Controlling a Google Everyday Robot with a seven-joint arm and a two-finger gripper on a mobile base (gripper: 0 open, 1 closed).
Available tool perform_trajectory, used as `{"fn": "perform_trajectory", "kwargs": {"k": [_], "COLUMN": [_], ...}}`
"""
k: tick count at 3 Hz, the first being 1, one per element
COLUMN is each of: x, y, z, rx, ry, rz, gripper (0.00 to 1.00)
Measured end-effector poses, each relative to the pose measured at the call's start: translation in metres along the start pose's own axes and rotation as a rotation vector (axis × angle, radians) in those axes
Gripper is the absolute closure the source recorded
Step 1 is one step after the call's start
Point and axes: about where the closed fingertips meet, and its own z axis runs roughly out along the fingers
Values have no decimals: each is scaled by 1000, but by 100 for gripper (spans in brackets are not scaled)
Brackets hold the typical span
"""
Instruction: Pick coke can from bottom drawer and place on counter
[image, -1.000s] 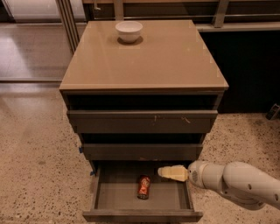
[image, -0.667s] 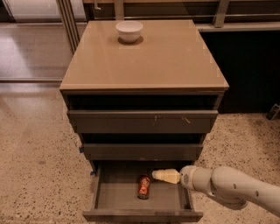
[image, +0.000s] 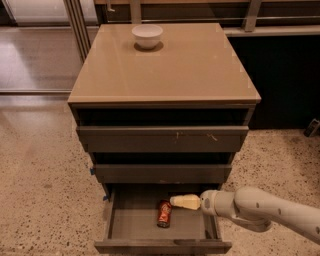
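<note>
The coke can (image: 164, 214) lies on its side in the open bottom drawer (image: 125, 225), near the middle of its grey floor. My gripper (image: 175, 201) reaches in from the right on a white arm, its cream fingers pointing left, just above and to the right of the can's far end. It holds nothing. The counter (image: 170, 70) is the glossy tan top of the cabinet, above.
A white bowl (image: 147, 36) stands at the back of the counter. Two more dark drawers (image: 160, 140) sit above the open one, the top one pulled slightly out. Speckled floor (image: 45, 200) lies on both sides. A dark wall and railing stand behind.
My gripper has moved down and a little left into the bottom drawer, closing the gap to the can. The can has not moved.
</note>
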Motion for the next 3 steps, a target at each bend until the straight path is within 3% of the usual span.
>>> {"fn": "perform_trajectory", "kwargs": {"k": [1, 2, 3], "x": [-3, 12, 22], "y": [-28, -63, -91], "z": [16, 62, 135], "rx": [51, 120, 131], "ry": [-67, -87, -27], "rz": [55, 65, 55], "gripper": [0, 0, 0]}}
